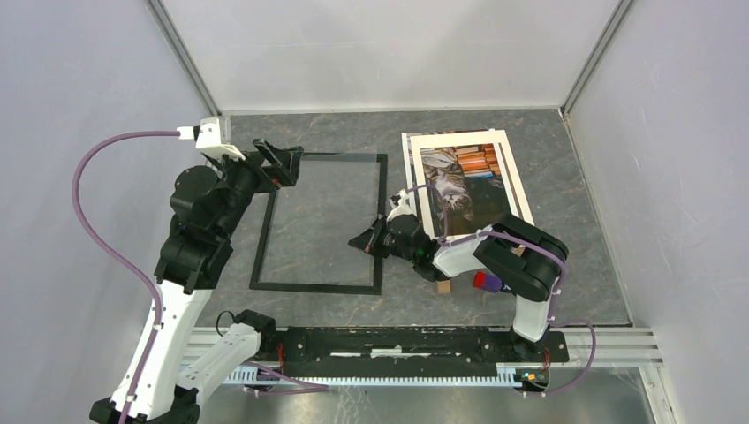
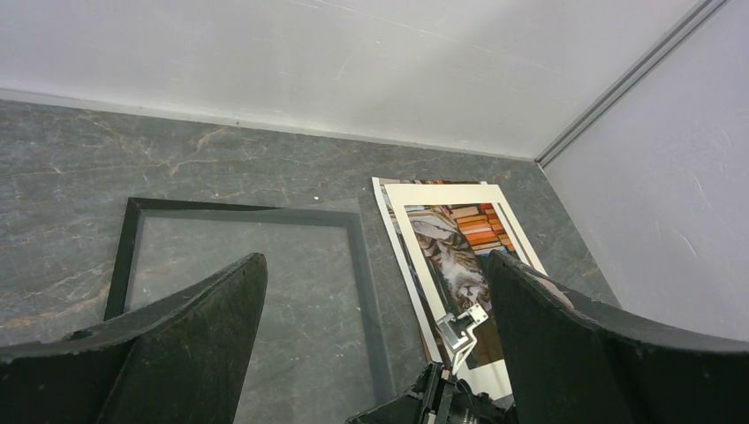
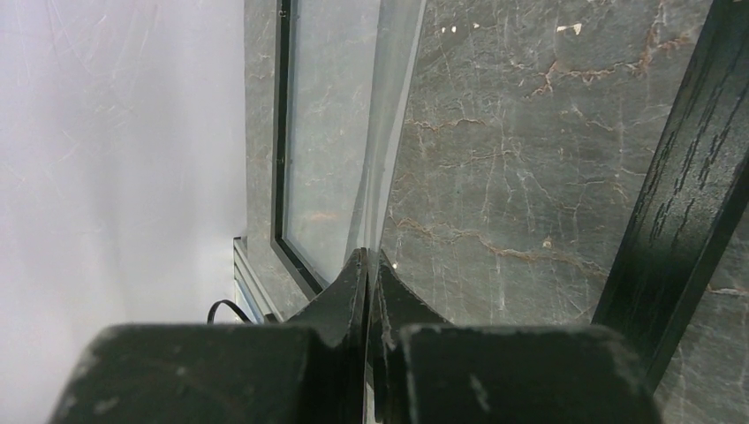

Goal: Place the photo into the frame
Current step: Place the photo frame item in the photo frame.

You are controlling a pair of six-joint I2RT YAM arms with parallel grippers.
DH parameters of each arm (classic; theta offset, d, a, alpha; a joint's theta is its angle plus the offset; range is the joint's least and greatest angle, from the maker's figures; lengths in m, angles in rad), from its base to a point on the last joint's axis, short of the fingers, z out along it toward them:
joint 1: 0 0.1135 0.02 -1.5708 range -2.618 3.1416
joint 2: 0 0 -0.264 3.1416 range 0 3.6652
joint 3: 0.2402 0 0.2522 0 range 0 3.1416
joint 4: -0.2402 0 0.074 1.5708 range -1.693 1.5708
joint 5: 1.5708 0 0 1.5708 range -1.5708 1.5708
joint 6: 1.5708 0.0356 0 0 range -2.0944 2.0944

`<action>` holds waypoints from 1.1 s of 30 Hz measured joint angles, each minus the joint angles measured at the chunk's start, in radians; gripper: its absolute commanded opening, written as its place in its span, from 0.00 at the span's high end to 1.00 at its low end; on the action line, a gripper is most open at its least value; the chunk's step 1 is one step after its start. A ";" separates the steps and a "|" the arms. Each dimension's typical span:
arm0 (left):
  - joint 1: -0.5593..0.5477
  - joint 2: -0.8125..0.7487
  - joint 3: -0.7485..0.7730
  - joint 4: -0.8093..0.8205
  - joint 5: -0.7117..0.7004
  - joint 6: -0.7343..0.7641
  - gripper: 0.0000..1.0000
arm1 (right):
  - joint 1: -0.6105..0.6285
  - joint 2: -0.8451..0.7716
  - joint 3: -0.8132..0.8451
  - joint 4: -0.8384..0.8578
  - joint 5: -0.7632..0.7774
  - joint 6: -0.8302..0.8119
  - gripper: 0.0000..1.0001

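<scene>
The thin black frame [image 1: 313,287] [image 2: 124,256] [image 3: 680,194] lies flat on the grey table, left of centre. My right gripper [image 1: 364,240] [image 3: 369,256] is shut on the edge of a clear pane [image 1: 331,212] [image 2: 256,265] [image 3: 336,132] by the frame's right bar. The pane is tilted up from the frame. The photo [image 1: 455,181] [image 2: 450,247], a cat among books, lies to the right under a white mat [image 1: 459,137]. My left gripper [image 1: 281,159] [image 2: 375,265] hangs open and empty over the frame's far left corner.
Grey walls with metal corner posts enclose the table on three sides. A bit of brown board [image 1: 443,285] shows under the right arm, near the mat's near end. The arms' mounting rail [image 1: 397,344] runs along the near edge.
</scene>
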 measured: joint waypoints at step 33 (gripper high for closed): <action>0.002 0.002 -0.016 0.029 0.027 -0.001 0.00 | 0.000 0.052 0.032 0.013 -0.053 -0.019 0.47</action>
